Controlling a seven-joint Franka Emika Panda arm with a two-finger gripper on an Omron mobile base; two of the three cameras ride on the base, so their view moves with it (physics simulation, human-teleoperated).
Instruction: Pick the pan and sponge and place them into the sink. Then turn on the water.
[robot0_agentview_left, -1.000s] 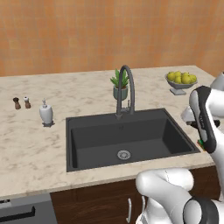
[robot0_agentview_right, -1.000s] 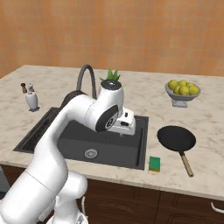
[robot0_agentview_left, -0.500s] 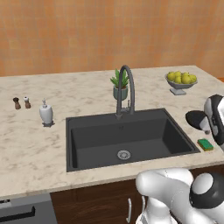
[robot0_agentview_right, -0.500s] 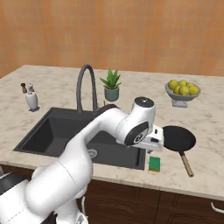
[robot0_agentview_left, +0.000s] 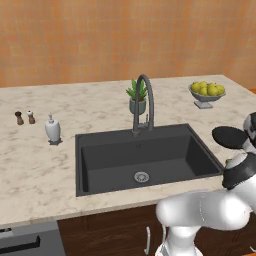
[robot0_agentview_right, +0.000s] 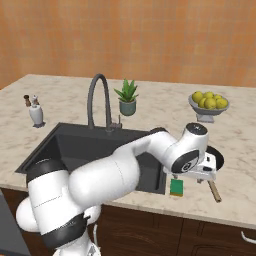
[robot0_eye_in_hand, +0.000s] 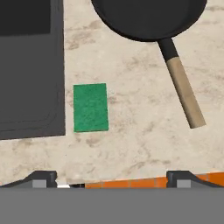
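Hand (robot0_eye_in_hand: 111, 177) wide, holding nothing, above beige marble desk (robot0_eye_in_hand: 131, 131). Round black frying pan (robot0_eye_in_hand: 148, 15), tan handle, on desk. Green-topped rectangular sponge (robot0_eye_in_hand: 90, 107) just beside dark recessed sink (robot0_eye_in_hand: 30, 65) edge.

Counter's right front corner, under my hand

The sponge (robot0_eye_in_hand: 90, 107) lies just beside the sink (robot0_eye_in_hand: 30, 65) rim near the counter's (robot0_eye_in_hand: 131, 131) front edge; the pan (robot0_eye_in_hand: 148, 15) sits behind it.
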